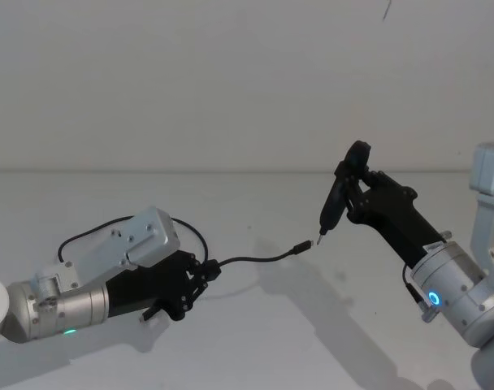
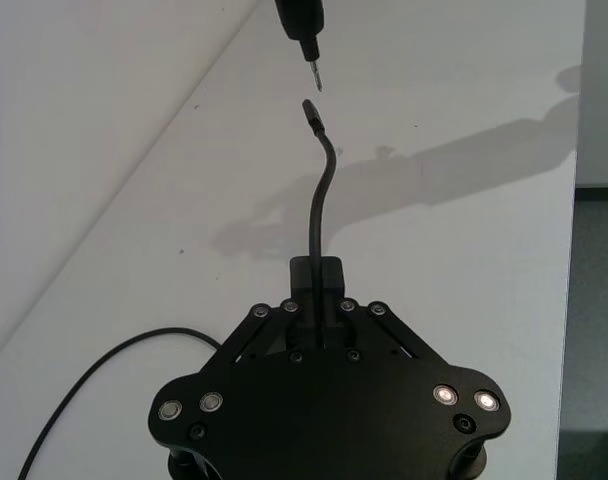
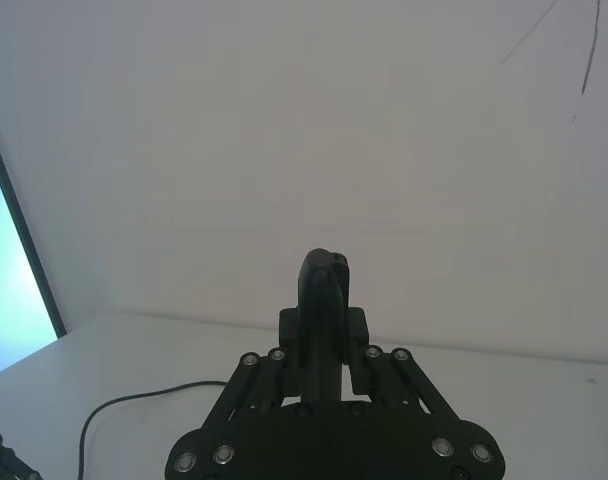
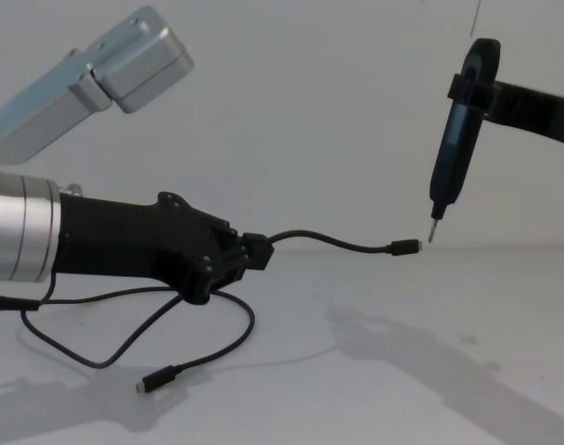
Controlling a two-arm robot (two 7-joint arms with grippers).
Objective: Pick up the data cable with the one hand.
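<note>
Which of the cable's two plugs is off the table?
The plug sticking out past the left gripper, near the pen; the other plug lies flat.

Black data cable (image 4: 338, 243) — clamped in the left gripper (image 4: 251, 252), one plug jutting out, rest looping below.

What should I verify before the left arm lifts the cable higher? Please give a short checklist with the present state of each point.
1. Left gripper shut on the data cable: ok.
2. Free plug raised off the table: ok.
3. Gap between the free plug and the tip of the pen-shaped tool: ok, but narrow.
4. Right gripper shut on the pen-shaped tool: ok.
5. Whole cable off the table: not ok; a loop and the second plug lie on it.
6. Loop free of the left arm, so it cannot snag: cannot tell; it runs under the arm.
</note>
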